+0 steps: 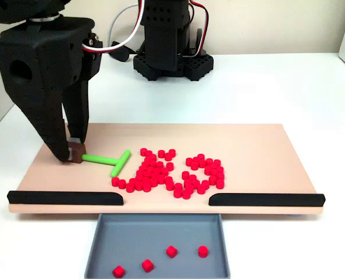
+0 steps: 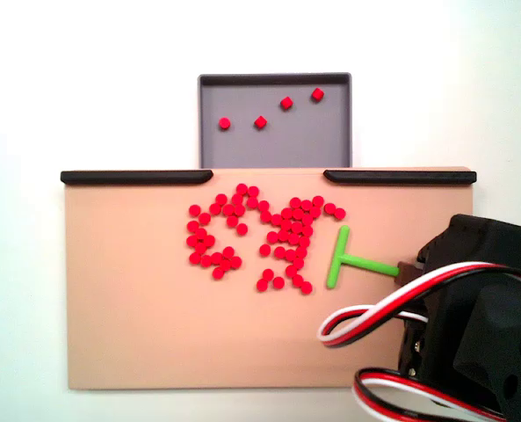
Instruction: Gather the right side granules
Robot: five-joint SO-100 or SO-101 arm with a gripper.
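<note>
White table (image 1: 288, 87) all around, with a flat tan board (image 1: 259, 145) laid on it and black arm base (image 1: 171, 58) standing at the far edge in a fixed view. Two black rails (image 1: 64, 197) along the board's near edge, gap between them, and a grey rectangular tray (image 1: 157, 229) sitting just below that gap. Small bright red cylindrical plastic granules (image 1: 172, 174) heaped in a loose cluster mid-board, slightly toward the gap; seen from above (image 2: 260, 237), spread in two rough lobes either side of centre. Four more red pellets (image 1: 160, 260) already lying in the tray, well apart from the main pile.

Black end effector (image 1: 73, 154) down at the board's left side in a fixed view, fingers closed around a small brown block at the end of the green T-shaped plastic pusher (image 1: 109, 161). Pusher's stem running from that grip toward the pile, crossbar facing the granules and just beside the nearest ones, perhaps touching; hard to tell. From above, same end effector (image 2: 407, 269) coming in from the right, pusher (image 2: 352, 260) lying flat on the board, crossbar next to the cluster's right edge. Red, white and black cables (image 2: 374, 321) looping over the arm.
</note>
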